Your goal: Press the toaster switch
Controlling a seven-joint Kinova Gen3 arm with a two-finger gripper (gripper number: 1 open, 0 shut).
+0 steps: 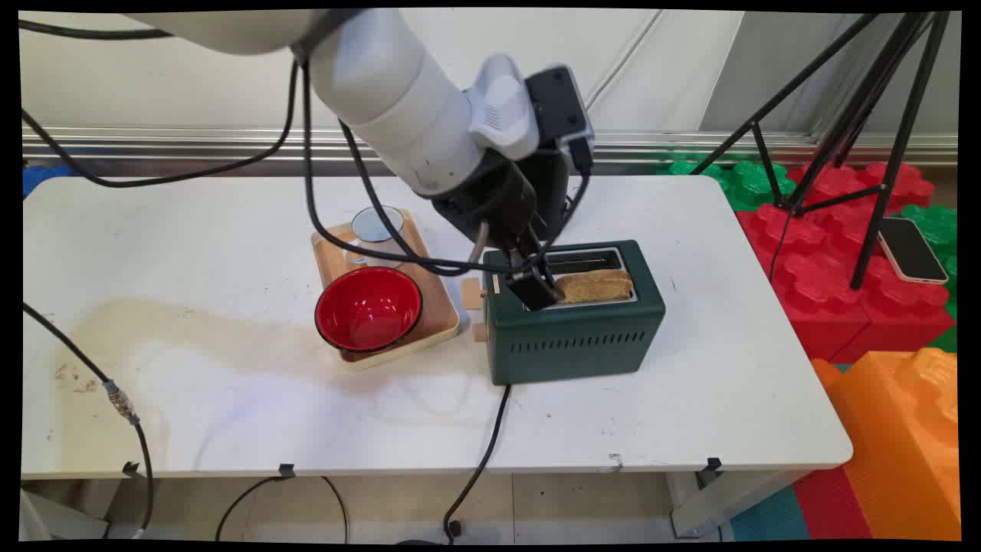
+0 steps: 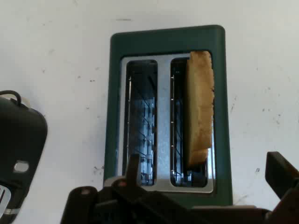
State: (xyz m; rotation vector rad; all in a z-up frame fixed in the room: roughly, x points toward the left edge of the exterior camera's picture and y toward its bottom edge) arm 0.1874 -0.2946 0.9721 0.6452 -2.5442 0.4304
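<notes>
A dark green two-slot toaster (image 1: 575, 345) stands right of the table's middle. A slice of browned toast (image 1: 598, 285) sticks up out of its near slot; the far slot is empty. My gripper (image 1: 533, 287) hangs low over the toaster's left end, right at the end of the toast. From the hand, the toaster (image 2: 163, 42) runs lengthwise up the picture with the toast (image 2: 200, 107) in the right-hand slot. The gripper (image 2: 205, 170) is open. Its fingers stand wide apart, one on each side of the toast's near end, and hold nothing.
Left of the toaster a wooden tray (image 1: 441, 333) carries a red bowl (image 1: 368, 307) and a white mug (image 1: 375, 226). Two beige knobs (image 1: 471, 295) face the tray. The toaster's cord (image 1: 483, 452) drops over the front edge. A black tripod (image 1: 843, 153) and foam blocks (image 1: 828, 268) stand to the right.
</notes>
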